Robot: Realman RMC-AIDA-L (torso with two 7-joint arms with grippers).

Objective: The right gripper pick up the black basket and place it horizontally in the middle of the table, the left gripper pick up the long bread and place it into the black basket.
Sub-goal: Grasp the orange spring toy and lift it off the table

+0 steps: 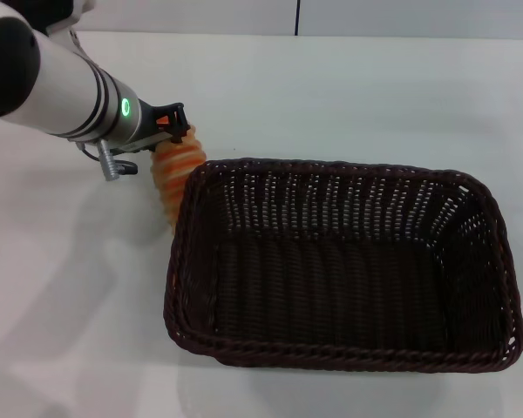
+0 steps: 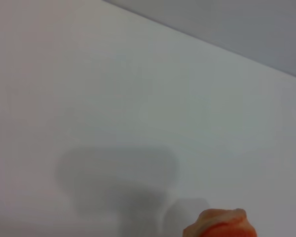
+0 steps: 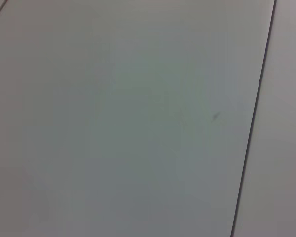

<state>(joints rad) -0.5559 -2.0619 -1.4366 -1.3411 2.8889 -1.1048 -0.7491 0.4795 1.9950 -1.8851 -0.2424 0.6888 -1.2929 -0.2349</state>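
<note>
At the far left of the head view, the left arm reaches in from the corner, its white sleeve ending in black rings and a green light. The left gripper (image 1: 176,129) hangs above the table (image 1: 61,287) just beyond the far left corner of the black basket (image 1: 187,279), and it pinches the far end of the long bread (image 1: 174,174). The loaf lies on the table, its orange and tan ribs facing the camera, its near end passing behind the braided rim at that corner; whether it touches the wicker cannot be told. In the left wrist view only an orange tip of the long bread (image 2: 221,224) shows, over the white tabletop (image 2: 113,98) and a soft shadow.

The basket lies lengthwise across the middle of the table, open side up, nothing inside. The right wrist view shows only a pale surface with a dark seam (image 3: 251,128).
</note>
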